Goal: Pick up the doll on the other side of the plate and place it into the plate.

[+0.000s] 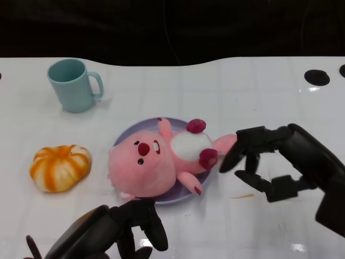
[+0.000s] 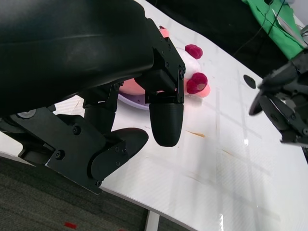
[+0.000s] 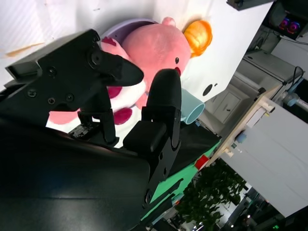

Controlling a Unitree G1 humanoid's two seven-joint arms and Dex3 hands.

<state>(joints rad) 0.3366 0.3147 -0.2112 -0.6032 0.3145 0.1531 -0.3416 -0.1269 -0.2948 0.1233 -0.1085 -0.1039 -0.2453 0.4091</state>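
Note:
A pink plush doll (image 1: pixel 145 164) with a white belly lies on its back across the lilac plate (image 1: pixel 180 195), its head hanging over the plate's left rim. My right hand (image 1: pixel 269 159) hovers just right of the doll's leg with its fingers spread and nothing in them. The right wrist view shows the doll (image 3: pixel 154 48) and plate (image 3: pixel 120 26) beyond those fingers (image 3: pixel 163 101). My left hand (image 1: pixel 118 229) sits near the table's front edge, below the doll's head, and holds nothing. The left wrist view shows the doll's feet (image 2: pixel 197 84) past its fingers (image 2: pixel 166 120).
A teal mug (image 1: pixel 73 84) stands at the back left. An orange-and-white pumpkin toy (image 1: pixel 59 167) lies left of the plate. Black round holes (image 1: pixel 316 77) mark the table's far right. The table's front edge (image 2: pixel 144 204) runs close below my left hand.

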